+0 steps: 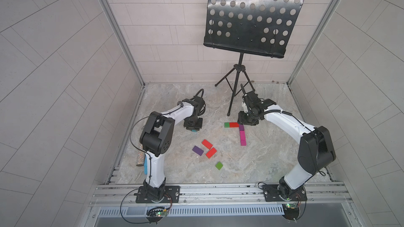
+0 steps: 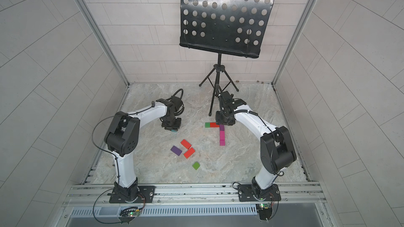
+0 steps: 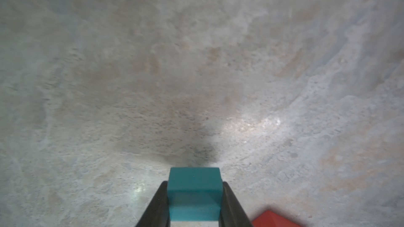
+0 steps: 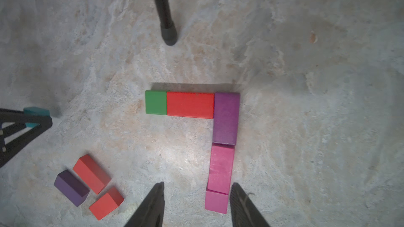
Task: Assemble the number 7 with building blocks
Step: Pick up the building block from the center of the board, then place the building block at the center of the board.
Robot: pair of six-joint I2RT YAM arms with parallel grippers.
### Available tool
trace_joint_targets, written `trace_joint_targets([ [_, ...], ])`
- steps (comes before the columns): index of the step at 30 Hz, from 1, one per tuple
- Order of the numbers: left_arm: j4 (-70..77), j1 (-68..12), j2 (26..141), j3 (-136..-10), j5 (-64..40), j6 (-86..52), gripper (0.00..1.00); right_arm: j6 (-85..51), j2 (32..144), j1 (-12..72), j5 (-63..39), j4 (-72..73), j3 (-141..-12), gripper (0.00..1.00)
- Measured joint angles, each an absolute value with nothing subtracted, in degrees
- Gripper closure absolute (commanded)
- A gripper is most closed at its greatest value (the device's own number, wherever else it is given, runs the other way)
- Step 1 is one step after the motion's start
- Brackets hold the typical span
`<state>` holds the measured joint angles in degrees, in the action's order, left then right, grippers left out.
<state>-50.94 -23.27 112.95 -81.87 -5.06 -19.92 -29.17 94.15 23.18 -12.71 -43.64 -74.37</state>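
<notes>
Perforated black metal music stand (image 1: pixel 253 20) behind number 7 (image 4: pixel 225 119). Marbled stone table (image 1: pixel 262 160). Figure: five flat matte blocks, stem foot between spread fingers of right gripper (image 4: pixel 196 186). Loose near stem, bar side: two red rectangles (image 1: pixel 207 144), purple rectangle (image 1: pixel 198 150), green square (image 1: pixel 219 165). One teal block (image 3: pixel 194 193), beyond bar's free end, pinched in left gripper (image 3: pixel 194 184).

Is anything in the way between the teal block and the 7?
Nothing visible: only bare table lies between the teal block and the number 7. The loose blocks sit nearer the robot.
</notes>
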Motion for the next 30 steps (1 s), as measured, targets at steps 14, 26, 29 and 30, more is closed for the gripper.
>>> trace_joint_targets([
  [14, -52.64, -21.52, 117.38, -87.42, -7.09, -20.14, 0.72, -25.89, 94.43, 34.52, -14.92, -40.51, -75.24, 0.49],
  [26, -52.45, -21.56, 118.63, -87.42, -8.4, -21.58, 0.68, -25.67, 95.26, 35.27, -14.76, -40.16, -75.44, 0.48],
  [29, -52.34, -21.56, 118.63, -87.42, -8.54, -21.89, 0.66, -25.67, 95.26, 35.27, -14.79, -40.18, -75.44, 0.48],
  [30, -52.34, -21.56, 118.63, -87.42, -8.51, -22.04, 0.66, -25.67, 95.26, 35.27, -14.79, -40.18, -75.44, 0.48],
])
